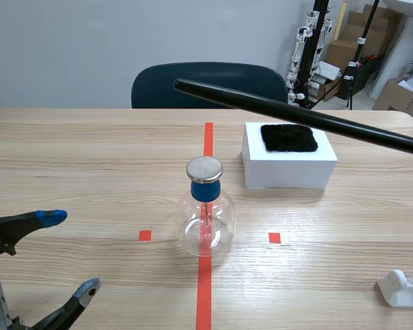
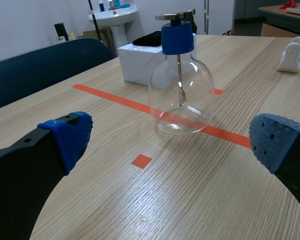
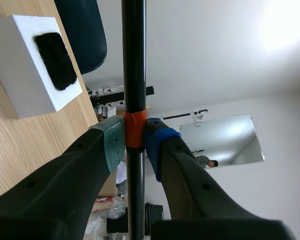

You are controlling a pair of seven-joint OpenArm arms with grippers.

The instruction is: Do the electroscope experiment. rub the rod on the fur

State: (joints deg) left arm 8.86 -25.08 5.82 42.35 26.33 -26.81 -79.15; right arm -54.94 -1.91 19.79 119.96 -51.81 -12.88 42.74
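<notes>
With my right gripper [image 3: 135, 141] pinching the long black rod [image 1: 296, 117] at its orange band, raised near the black fur patch [image 1: 288, 137] on the white block [image 1: 289, 175], I'd lower it flat and stroke firmly, with my left gripper [image 1: 70, 253] spread idle.

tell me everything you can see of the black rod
The rod is long, thin, smooth and glossy black, with an orange tape band. The right hand is shut on that band. It hangs tilted above the table, its free end toward the chair, apparently not touching the fur.
</notes>
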